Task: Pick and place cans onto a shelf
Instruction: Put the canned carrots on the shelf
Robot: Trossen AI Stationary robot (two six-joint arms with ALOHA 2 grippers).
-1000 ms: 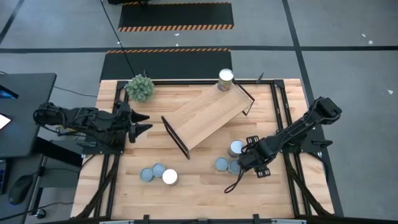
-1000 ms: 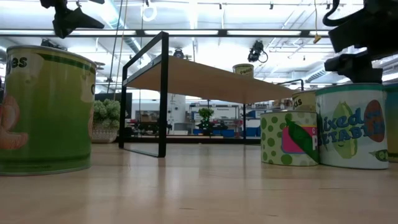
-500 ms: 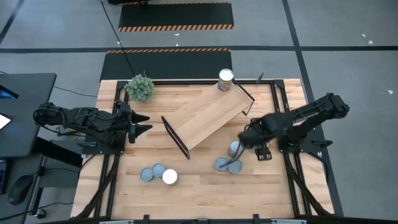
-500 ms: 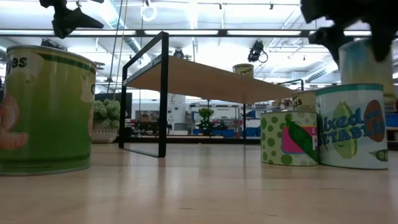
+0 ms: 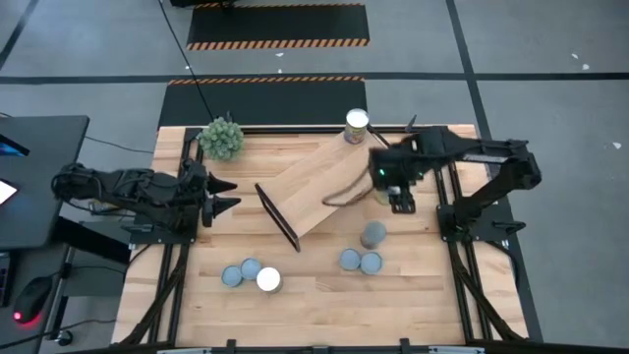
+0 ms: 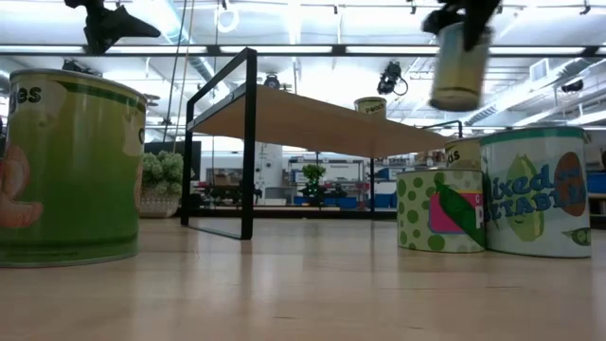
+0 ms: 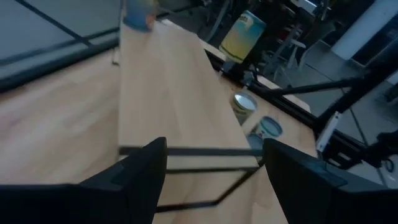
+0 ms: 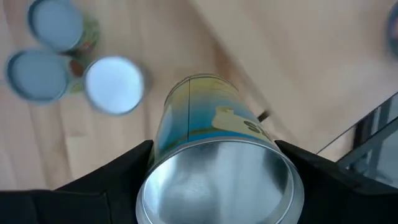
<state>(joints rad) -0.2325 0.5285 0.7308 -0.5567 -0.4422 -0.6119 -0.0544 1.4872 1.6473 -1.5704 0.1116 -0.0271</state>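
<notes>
Nearest, front-left cans: three small metal cans with round tops stand close together near the table's front edge, two grey-blue (image 5: 232, 276) (image 5: 250, 268) and one white (image 5: 268, 280).
Front-right cans: three more short cans stand on the tabletop below the shelf's right end, two side by side (image 5: 350, 260) (image 5: 371, 263) and one just behind them (image 5: 373, 234); the low view shows a polka-dot label (image 6: 439, 210) and a mixed-vegetables label (image 6: 536, 193).
Left gripper: the dark two-finger left gripper (image 5: 228, 195) hangs released at the table's left side, well apart from every can, its fingers (image 7: 140, 175) spread and aimed at the shelf's near end.
Shelf: the long light wood board with thin black metal end frames (image 5: 314, 184) lies diagonally across the middle of the table.
Right gripper: the dark right gripper (image 5: 378, 185) is raised over the shelf's right end, clasping the yellow-and-blue labelled can (image 8: 208, 138) between its fingers (image 8: 118, 173).
Held can: it hangs in the air, clear of the board (image 6: 458, 64).
Shelf can: one white-topped yellow can (image 5: 356, 126) stands upright on the board's far corner.
Plant: a spiky green plant ball (image 5: 222, 138) sits at the table's far-left corner.
</notes>
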